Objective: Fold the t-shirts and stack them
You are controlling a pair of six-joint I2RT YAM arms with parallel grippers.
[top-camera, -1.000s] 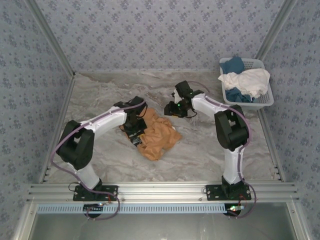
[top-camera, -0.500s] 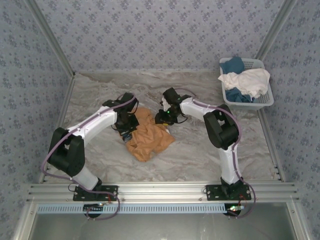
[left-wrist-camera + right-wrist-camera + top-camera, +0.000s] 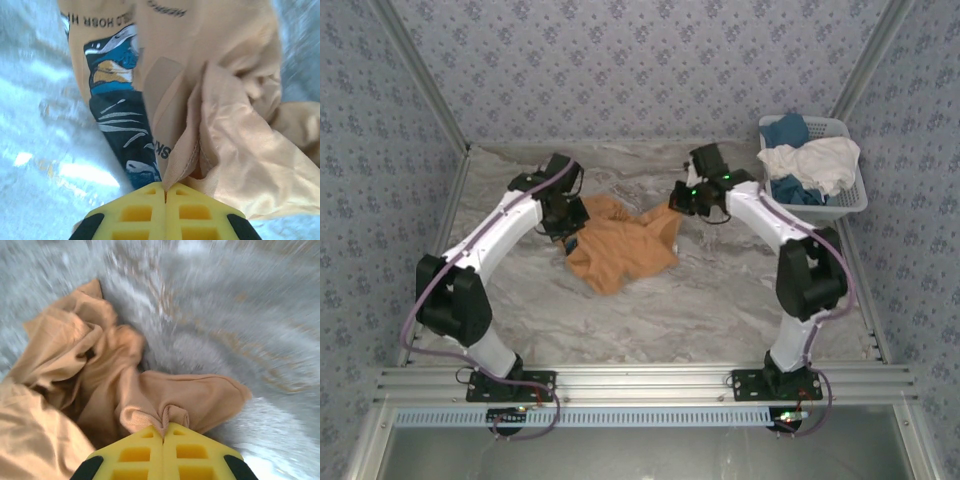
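Got both arms on the orange-tan t-shirt (image 3: 620,250) right now. It's lying crumpled about mid-way across the marbled table (image 3: 720,300), pulled out a bit between the two grippers.

Left gripper (image 3: 573,230) is pinched shut on the shirt's left edge. On the left wrist cam its yellow fingers (image 3: 135,215) meet with a fold of hem clamped between them. The blue-and-white print (image 3: 112,75) with dark lettering runs away from the tips on the left side.

Right gripper (image 3: 677,208) is clamped on the shirt's far right corner. The right wrist cam shows tan fabric bunched into the closed tips, with what looks like a sleeve lying just past them. That view is blurry, so the tabletop there is mostly a smear.

The white lattice basket (image 3: 820,208) sits in the far right corner, well apart from the shirt. A white t-shirt (image 3: 815,160) is draped over blue ones (image 3: 785,130) inside it. The right forearm (image 3: 760,215) passes near the basket's left wall, and I can't tell if it touches. Patterned walls (image 3: 640,70) box in the table on three sides.
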